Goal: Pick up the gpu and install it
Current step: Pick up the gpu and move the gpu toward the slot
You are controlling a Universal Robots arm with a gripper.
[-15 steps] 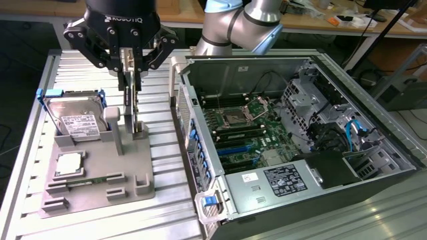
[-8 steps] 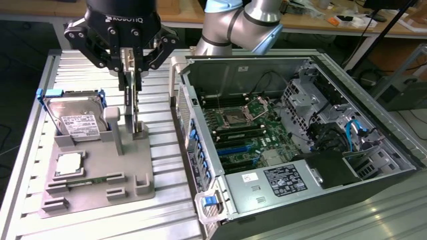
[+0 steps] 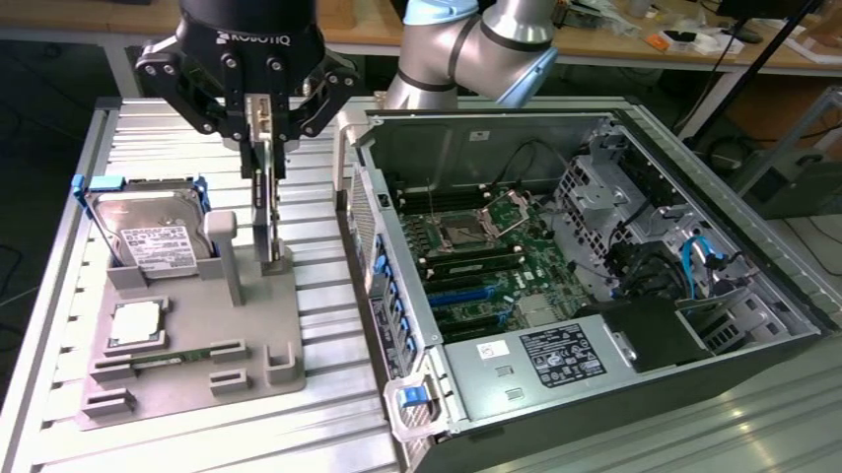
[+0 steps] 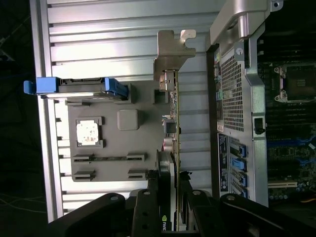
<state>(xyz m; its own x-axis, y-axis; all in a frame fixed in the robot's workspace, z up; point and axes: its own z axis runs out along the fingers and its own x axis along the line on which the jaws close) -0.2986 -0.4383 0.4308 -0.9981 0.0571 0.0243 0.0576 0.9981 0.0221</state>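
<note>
From the exterior view, the gripper hangs over the grey fixture plate on the slatted bench, its fingers pinched narrow on the upper edge of the gpu. The card stands on edge at the plate's side nearest the open computer case, probably so it can be gripped from above. I cannot tell whether its lower edge is clear of its holder. The hard drive stands upright at the plate's far corner, away from the case.

In the wrist view, the gripper clamps both faces of the gpu, seen edge-on as a thin tan-green strip. Its dark cooler lies between the fingers, and the bent silver bracket is at its far end, beside the case.
</note>
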